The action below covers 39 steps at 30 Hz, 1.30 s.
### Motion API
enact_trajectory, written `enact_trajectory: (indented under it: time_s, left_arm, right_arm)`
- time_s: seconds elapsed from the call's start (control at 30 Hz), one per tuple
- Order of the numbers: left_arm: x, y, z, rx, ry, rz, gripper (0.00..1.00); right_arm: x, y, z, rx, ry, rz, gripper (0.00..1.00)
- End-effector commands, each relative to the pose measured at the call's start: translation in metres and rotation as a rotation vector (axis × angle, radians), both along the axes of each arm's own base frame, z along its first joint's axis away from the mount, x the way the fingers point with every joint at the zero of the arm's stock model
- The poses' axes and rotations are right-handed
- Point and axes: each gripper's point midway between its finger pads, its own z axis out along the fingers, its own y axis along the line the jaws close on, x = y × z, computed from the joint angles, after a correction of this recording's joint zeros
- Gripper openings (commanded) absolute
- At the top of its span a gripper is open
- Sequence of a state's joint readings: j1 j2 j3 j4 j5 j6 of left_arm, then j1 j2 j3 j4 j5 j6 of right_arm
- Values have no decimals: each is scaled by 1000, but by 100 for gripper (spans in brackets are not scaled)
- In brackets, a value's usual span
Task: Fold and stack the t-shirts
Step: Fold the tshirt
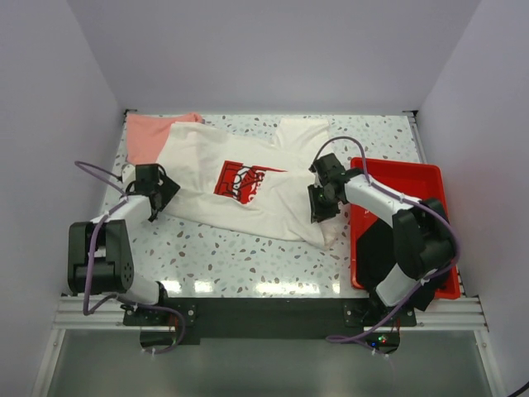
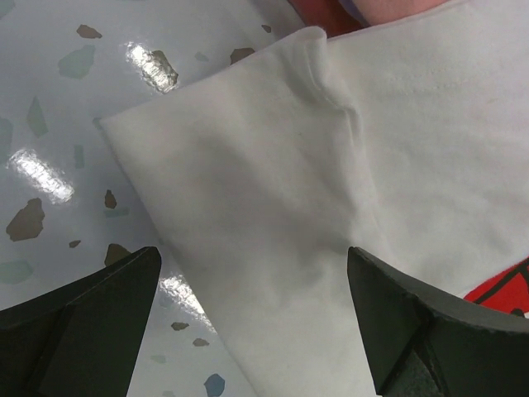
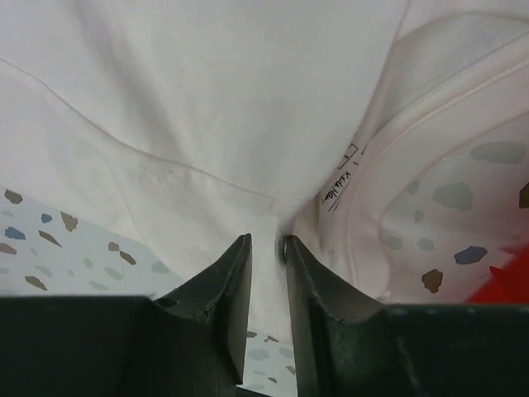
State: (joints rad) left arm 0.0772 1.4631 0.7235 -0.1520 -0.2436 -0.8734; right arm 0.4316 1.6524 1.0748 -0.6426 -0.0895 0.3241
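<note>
Right hand (image 3: 267,244), fingers nearly together, pinches a fold of the cream-white t-shirt (image 1: 198,174) beside a small printed label. Left hand (image 2: 252,265) hovers wide open over a corner of its hem, holding nothing. That shirt lies spread on the speckled surface (image 1: 231,256), overlapping a salmon-pink t-shirt (image 1: 147,134), beside a red tray (image 1: 413,178).

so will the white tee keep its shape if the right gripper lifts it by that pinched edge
Probably floppy: the white tee puckers into folds where the right gripper pinches it. It looks thin, so most would likely drape and drag. On the glossy table it may slide easily.
</note>
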Motion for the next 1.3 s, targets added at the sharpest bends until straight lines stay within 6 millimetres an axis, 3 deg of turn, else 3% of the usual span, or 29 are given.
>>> enact_trajectory:
  time_s: [0.0, 0.17, 0.5, 0.7, 0.8, 0.83, 0.87, 0.9, 0.93, 1.1, 1.23, 1.27]
  left_arm:
    - [29, 8, 15, 50, -64, -5, 100]
    - [25, 9, -4, 50, -7, 1, 100]
    - [14, 19, -12, 88, 37, 30, 100]
    - [12, 22, -12, 101, 50, 42, 100]
    - [12, 24, -8, 109, 50, 49, 100]
    - [11, 24, -5, 109, 47, 50, 100]
    - [12, 25, -3, 111, 42, 54, 100]
    - [12, 25, 3, 111, 30, 54, 100]
    - [12, 25, 7, 109, 20, 55, 100]
    - [9, 23, 40, 108, -49, 58, 100]
    - [-4, 27, 55, 112, -67, 95, 100]
    - [-11, 29, 53, 113, -53, 109, 100]
  right_arm:
    - [10, 7, 8, 33, -42, -10, 23]
    - [18, -3, 9, -37, -61, -25, 0]
    - [44, -33, 34, -216, -124, -28, 0]
    - [52, -49, 23, -309, -95, -45, 0]
    - [54, -54, 19, -351, -73, -55, 18]
    - [54, -56, 19, -361, -67, -64, 33]
    - [55, -57, 19, -370, -68, -71, 67]
    - [56, -58, 22, -375, -77, -77, 89]
    - [58, -58, 25, -373, -86, -78, 99]
    - [67, -36, 62, -236, -191, -35, 99]
    - [46, 7, 86, 23, -215, 81, 99]
    - [34, 15, 81, 48, -196, 112, 99]
